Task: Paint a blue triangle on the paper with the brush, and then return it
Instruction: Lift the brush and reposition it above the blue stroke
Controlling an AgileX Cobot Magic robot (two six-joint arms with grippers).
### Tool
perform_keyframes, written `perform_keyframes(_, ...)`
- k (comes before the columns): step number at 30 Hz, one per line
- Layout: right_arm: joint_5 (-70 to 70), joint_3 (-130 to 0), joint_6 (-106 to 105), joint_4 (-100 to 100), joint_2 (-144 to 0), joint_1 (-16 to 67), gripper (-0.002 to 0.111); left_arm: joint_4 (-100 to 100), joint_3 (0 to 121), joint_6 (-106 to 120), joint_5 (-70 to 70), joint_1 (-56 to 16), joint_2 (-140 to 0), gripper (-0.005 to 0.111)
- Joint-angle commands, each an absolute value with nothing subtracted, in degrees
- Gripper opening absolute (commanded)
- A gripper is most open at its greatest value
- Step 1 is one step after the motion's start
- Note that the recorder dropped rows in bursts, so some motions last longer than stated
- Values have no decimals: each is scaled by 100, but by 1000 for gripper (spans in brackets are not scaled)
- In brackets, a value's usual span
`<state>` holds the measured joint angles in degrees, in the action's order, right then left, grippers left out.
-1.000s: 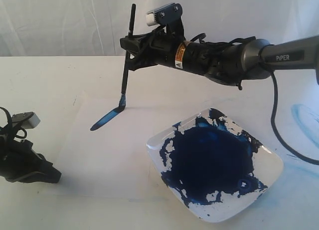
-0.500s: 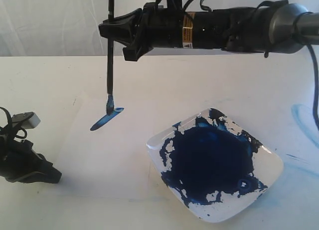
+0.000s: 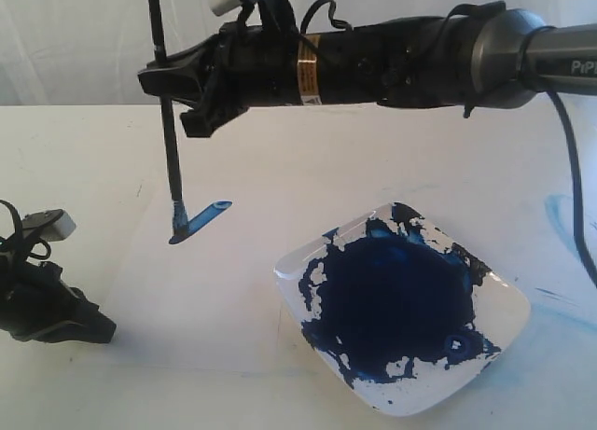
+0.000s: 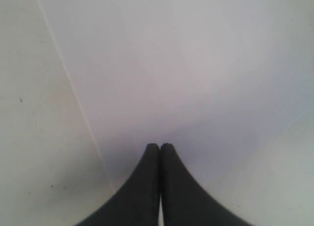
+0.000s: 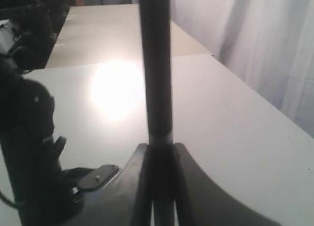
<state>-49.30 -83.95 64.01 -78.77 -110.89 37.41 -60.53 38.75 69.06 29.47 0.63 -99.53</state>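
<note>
Right claw (image 3: 168, 90): clenched on the brush (image 3: 171, 159), gripping the black handle partway up. In your right wrist view the two fingers of the right claw (image 5: 159, 150) pinch the brush (image 5: 155, 64) between them.

Brush: one. It stands almost upright, leaning slightly. Its blue-stained tip is down at the darker pointed end of the blue triangle (image 3: 201, 220). It looks to be on the sheet, but you cannot confirm contact at this size.

Blue triangle: one, a flat elongated outline on the far left part of the paper (image 3: 215, 299).

Paper: one sheet, flat on the bench (image 3: 84, 159).

Plate (image 3: 508, 304): one, white, square, smeared with dark blue paint, just right of the paper.

Smear (image 3: 564, 220): one pale blue curved mark on the bench, far right.

Left claw (image 3: 98, 329): one, low at the left, well apart from the brush. Your left wrist view shows the left claw (image 4: 160, 147) with jaws pressed together, holding nothing, over the edge of the paper (image 4: 196, 64).

Hidden or cut off: the brush top leaves the frame. The right arm runs off the right edge. The left arm is clipped at the left edge. The paper's outline is faint against the bench.
</note>
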Motion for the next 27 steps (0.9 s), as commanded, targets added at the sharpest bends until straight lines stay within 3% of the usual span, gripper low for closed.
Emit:
perform_keyframes(1, -4713, -8386, 6083, -6635, -11088, 3868, 0, -6126, 3882, 6903, 3108, 26, -9942, 0)
perform_keyframes(10, -3738, -8396, 5676, -5715, -11142, 3880, 0, -6126, 3882, 6903, 3108, 26, -9942, 0)
perform_keyframes(27, -3627, -8396, 5663, -5181, -11510, 4057, 0, -6126, 3882, 6903, 3122, 26, -9942, 0)
